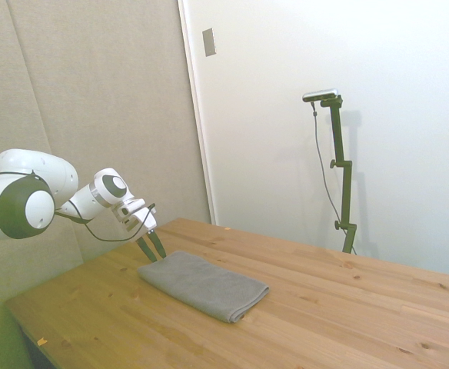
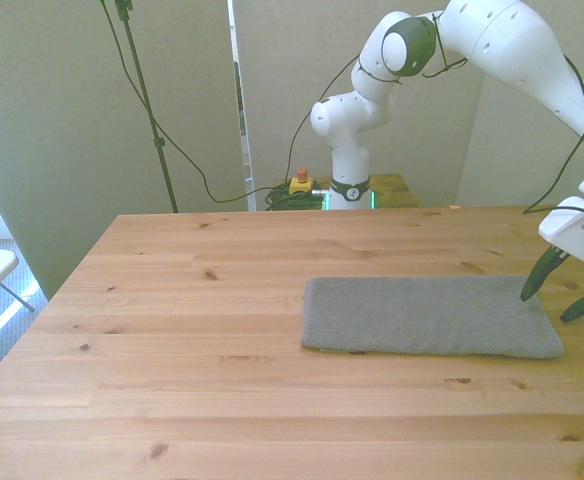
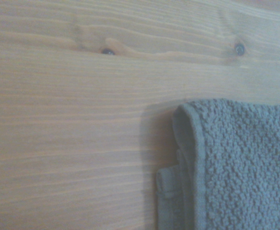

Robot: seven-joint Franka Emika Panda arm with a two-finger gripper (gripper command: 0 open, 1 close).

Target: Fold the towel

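In the side view, the towel (image 1: 204,285) lay flat on the wooden table (image 1: 347,315), a grey rectangle already in layers. The gripper (image 1: 151,247) hung just above the towel's end nearest the arm, its dark fingers (image 1: 157,243) spread a little and holding nothing. A pale wall (image 1: 378,92) and a beige panel (image 1: 94,100) stood behind the table.

In the front view, the towel (image 2: 427,317) lay lengthwise toward the front view's right on the table (image 2: 192,300). The gripper (image 2: 564,296) sat at that right-hand end, one finger (image 2: 538,279) by the far corner and the other finger tip just off the short edge, both apart and clear of the cloth. Only here did the arm's base (image 2: 350,150) show, with a yellow box with a red button (image 2: 300,182) and cables beside it on a wooden stand.

The wrist view alone showed the towel (image 3: 240,167) from close by: a corner with its nubby weave, a rounded thick hem, and a lower layer peeking out beside it on the bare wood (image 3: 68,120).
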